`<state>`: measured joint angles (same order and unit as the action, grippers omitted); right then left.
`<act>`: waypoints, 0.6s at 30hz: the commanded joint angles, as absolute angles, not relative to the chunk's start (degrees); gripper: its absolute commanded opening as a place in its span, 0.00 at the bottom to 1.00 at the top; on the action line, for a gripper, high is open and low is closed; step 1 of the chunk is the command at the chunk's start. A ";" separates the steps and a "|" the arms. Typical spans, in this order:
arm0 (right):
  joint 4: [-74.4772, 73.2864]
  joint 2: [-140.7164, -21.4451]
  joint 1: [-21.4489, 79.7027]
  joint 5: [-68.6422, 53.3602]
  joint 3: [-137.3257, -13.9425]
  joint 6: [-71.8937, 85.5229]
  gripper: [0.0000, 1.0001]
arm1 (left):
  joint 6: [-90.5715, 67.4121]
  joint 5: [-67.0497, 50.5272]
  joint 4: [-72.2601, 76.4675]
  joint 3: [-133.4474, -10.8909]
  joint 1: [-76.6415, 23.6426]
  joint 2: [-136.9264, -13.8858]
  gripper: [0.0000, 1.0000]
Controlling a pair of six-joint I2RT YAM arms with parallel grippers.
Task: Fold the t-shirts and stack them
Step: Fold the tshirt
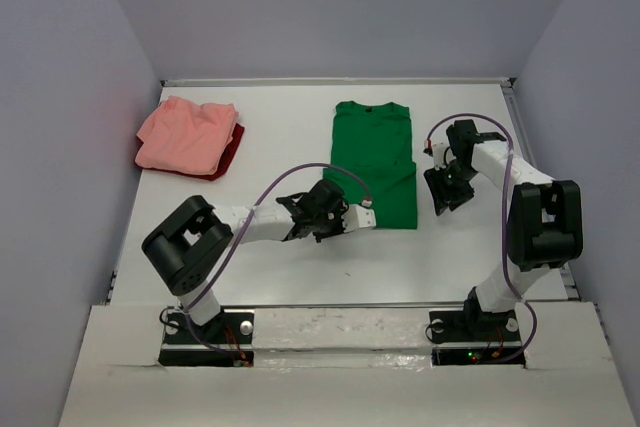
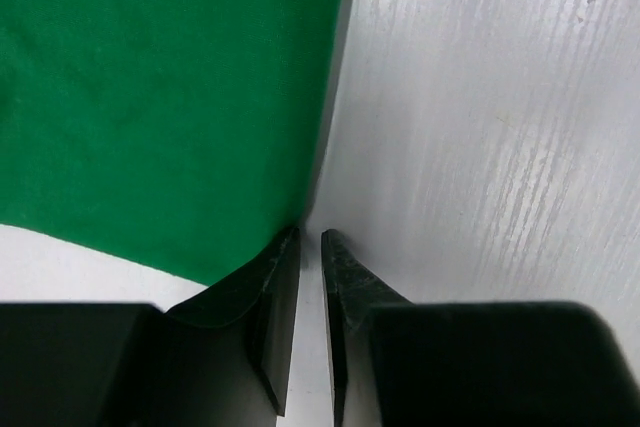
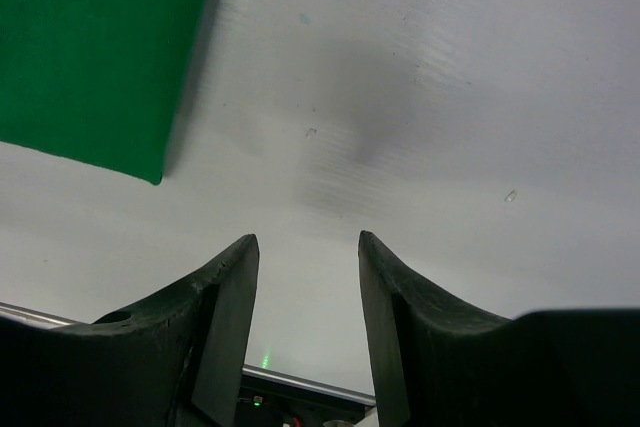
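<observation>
my left pincer (image 2: pixel 310 237) nearly closed, empty, at green shirt (image 1: pixel 374 162) corner, I think to start fold | right pincer (image 3: pixel 308 242) open, empty, beside

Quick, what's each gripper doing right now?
Left gripper: nearly shut, holding nothing, at the edge of the green t-shirt.
Right gripper: open, empty.

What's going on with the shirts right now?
The green shirt lies flat mid-table. The left gripper sits nearly shut at one of its corners, with no cloth visibly pinched. The right gripper is open over bare table beside it. The pink shirt lies on dark red cloth at far left.
</observation>
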<state>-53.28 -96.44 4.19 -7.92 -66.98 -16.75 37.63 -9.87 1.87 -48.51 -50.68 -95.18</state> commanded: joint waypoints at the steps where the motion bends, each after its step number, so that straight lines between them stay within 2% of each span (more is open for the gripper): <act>1: -51.77 -96.33 4.22 -7.47 -67.06 -17.05 0.50 | 37.53 -8.00 2.11 -49.57 -50.98 -96.15 0.24; 2: -51.85 -96.24 4.22 -7.47 -66.97 -17.14 0.50 | 37.53 -7.82 1.94 -49.57 -50.98 -96.15 0.24; 7: -54.49 -95.63 4.22 -10.63 -67.41 -18.19 0.47 | 37.71 -7.30 1.05 -49.83 -51.24 -95.28 0.01; 18: -57.13 -92.20 4.22 -13.27 -68.47 -18.81 0.47 | 37.00 -6.33 0.09 -50.36 -51.85 -90.88 0.00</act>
